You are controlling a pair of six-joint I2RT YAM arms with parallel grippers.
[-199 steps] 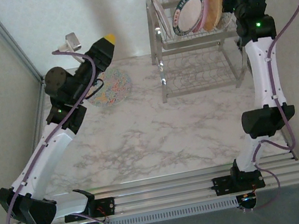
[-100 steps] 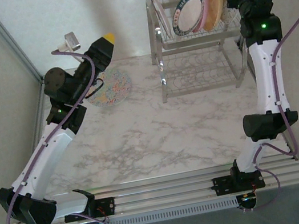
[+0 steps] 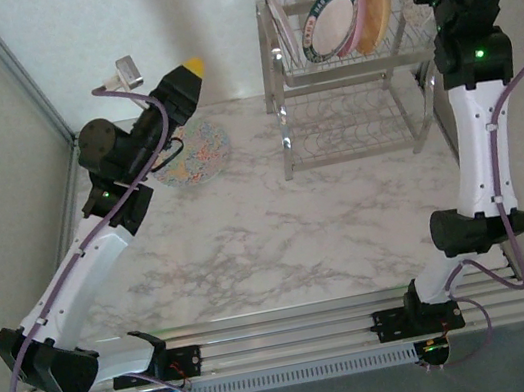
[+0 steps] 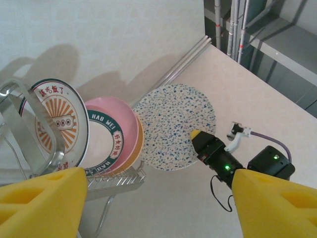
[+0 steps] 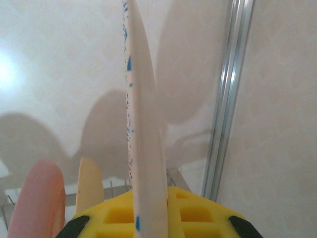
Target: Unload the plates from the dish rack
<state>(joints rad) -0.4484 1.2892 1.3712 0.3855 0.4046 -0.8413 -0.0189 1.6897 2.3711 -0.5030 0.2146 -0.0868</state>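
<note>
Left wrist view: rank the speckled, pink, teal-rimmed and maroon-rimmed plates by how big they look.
1. speckled plate, the widest face showing.
2. maroon-rimmed plate, about as tall but seen at an angle, so first versus second is unsure.
3. pink plate, partly covered.
4. teal-rimmed plate.

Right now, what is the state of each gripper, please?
Left gripper: open, holding nothing.
Right gripper: closed on the speckled plate.
</note>
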